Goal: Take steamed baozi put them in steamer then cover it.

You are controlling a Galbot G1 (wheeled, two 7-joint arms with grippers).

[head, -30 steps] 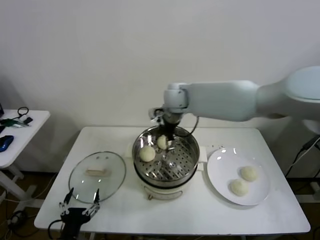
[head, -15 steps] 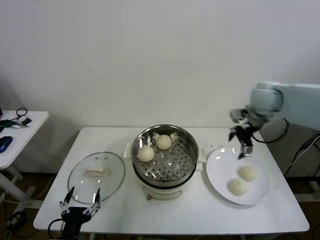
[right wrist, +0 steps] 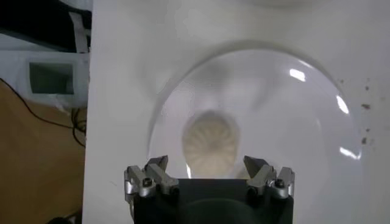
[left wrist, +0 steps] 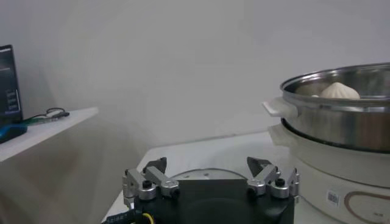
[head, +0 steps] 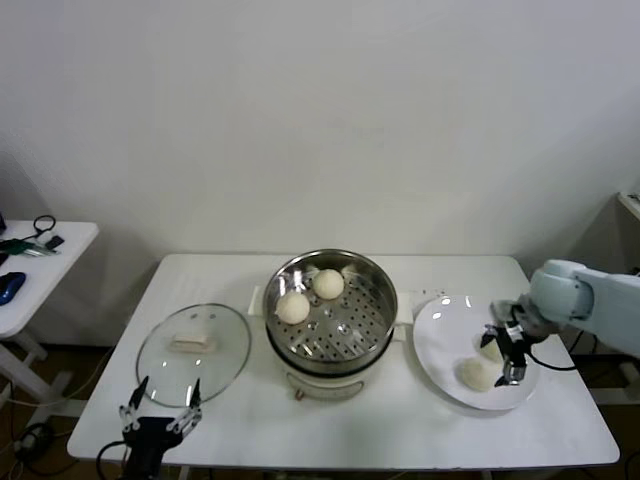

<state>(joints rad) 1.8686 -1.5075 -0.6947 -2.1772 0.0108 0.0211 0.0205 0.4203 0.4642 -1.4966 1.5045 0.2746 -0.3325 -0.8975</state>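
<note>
Reaching for the third bun: the right gripper (head: 508, 352) is hanging low over the white plate (head: 440, 350) at the right of the counter (head: 420, 420), its fingers (right wrist: 152, 176) spread wide apart and holding nothing. In the right wrist view one pleated baozi (right wrist: 211, 141) is lying on the plate directly ahead of the open fingers, lined up with the gap between them. Two steamed baozi are already sitting in the steamer (head: 330, 345) at mid-counter, toward its far-left side; two more are waiting on the plate, so the loading is judged to be half done. The next move is calling for a further descent so the fingers bracket the bun, then a gentle closing, since soft dough would dent. The cover (head: 194, 344) is lying flat on the counter left of the steamer. The left gripper (head: 160, 420) is idling at the counter's near-left edge, fingers apart and empty.
</note>
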